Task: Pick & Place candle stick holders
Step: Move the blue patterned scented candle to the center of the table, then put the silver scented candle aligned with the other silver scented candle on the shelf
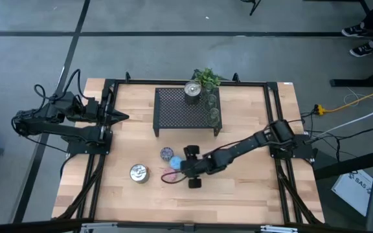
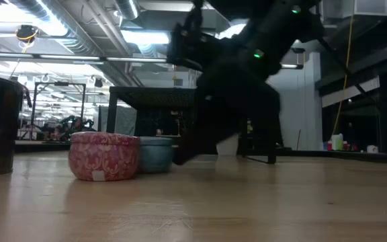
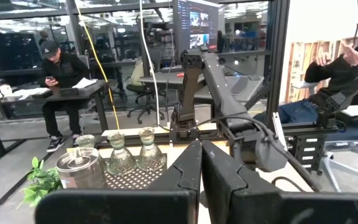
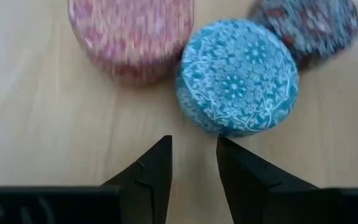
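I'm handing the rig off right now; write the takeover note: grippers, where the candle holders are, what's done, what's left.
Left gripper: shut, empty, parked at the table's left edge.
Right gripper: fingers a little apart, holding nothing, low over the table just short of the blue holder.
Done: one silver holder and olive-green cups stand on the black mesh rack.
Left: blue, pink holder and purple holder clustered on the wood in front of the rack; second silver holder alone to their left.
Next, probably: take the blue.
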{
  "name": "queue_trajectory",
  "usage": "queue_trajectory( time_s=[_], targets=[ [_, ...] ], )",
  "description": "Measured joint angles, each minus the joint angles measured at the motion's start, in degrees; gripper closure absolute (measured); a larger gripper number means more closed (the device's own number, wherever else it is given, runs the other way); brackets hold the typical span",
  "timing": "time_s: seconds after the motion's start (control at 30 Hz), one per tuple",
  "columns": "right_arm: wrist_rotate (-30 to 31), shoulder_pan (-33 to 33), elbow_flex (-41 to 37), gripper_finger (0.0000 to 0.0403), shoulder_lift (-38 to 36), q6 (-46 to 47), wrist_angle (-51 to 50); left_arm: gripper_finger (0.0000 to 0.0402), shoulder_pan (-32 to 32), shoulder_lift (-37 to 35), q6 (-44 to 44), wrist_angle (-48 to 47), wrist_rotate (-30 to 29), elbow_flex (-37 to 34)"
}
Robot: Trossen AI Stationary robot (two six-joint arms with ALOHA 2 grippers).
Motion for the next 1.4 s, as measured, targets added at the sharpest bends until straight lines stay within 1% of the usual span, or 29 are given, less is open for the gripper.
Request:
queue_trajectory(
  time_s=[0.1,0.27,0.33,0.47,0.57,0.8,0.9,1.27,1.4],
  targets=[
    [-0.3,-0.4,2.3,0.0275,0.5,-0.2,-0.7,0.0395,0.0,0.0,0.0,0.0,0.0,0.0],
    [-1.7,-0.4,7.9,0.0275,0.4,0.0,-4.6,0.0396,0.0,0.0,0.0,0.0,0.0,0.0],
    [-4.6,-0.4,9.8,0.0275,0.4,-0.1,-5.2,0.0395,0.0,0.0,0.0,0.0,0.0,0.0],
    [-13.3,-0.3,12.4,0.0275,0.4,0.0,-4.8,0.0395,0.0,0.0,0.0,0.0,0.0,0.0],
    [-16.1,-0.2,12.8,0.0275,0.4,0.0,0.0,0.0396,0.0,0.0,0.0,0.0,0.0,0.0],
    [-16.4,0.5,12.8,0.0275,0.4,0.0,12.7,0.0396,0.0,0.0,0.0,0.0,0.0,0.0],
    [-16.5,0.9,12.8,0.0275,0.3,0.0,15.9,0.0395,0.0,0.0,0.0,0.0,0.0,0.0],
    [-16.5,1.1,12.8,0.0275,0.2,-0.2,15.7,0.0395,0.0,0.0,0.0,0.0,0.0,0.0],
    [-14.5,1.3,12.8,0.0275,-1.9,-2.3,9.5,0.0395,0.0,0.0,0.0,0.0,0.0,0.0]
  ],
)
